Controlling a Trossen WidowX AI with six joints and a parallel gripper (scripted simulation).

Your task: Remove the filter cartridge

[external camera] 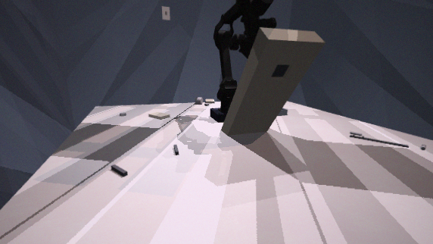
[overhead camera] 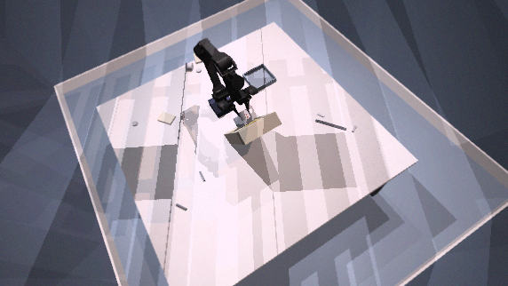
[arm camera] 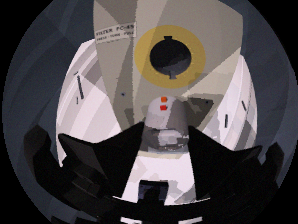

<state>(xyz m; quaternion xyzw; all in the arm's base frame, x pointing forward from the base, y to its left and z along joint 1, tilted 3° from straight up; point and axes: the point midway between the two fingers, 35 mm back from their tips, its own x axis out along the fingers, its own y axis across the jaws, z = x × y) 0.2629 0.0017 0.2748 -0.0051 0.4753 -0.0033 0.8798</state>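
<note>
The tan service panel (overhead camera: 262,125) (external camera: 265,87) (arm camera: 120,23) stands tilted on the table, just in front of the arm. In the wrist view a yellow ring (arm camera: 143,56) on its face surrounds a dark round opening (arm camera: 169,58) with small notches. My gripper (overhead camera: 243,115) (arm camera: 166,132) is close to the panel's face, below the ring. It is shut on a small light grey cartridge (arm camera: 164,112) (overhead camera: 244,116) with two red marks. The dark-framed tray (overhead camera: 259,76) lies flat behind the panel, to the arm's side. In the exterior view the panel hides the gripper.
Two short dark bars (overhead camera: 202,176) (overhead camera: 181,206) (external camera: 176,149) (external camera: 119,170) lie on the table. There is also a long thin rod (overhead camera: 330,124) (external camera: 378,140), a beige tile (overhead camera: 166,117) (external camera: 159,115) and a small disc (overhead camera: 134,123). Blue-grey walls (overhead camera: 71,115) ring the table.
</note>
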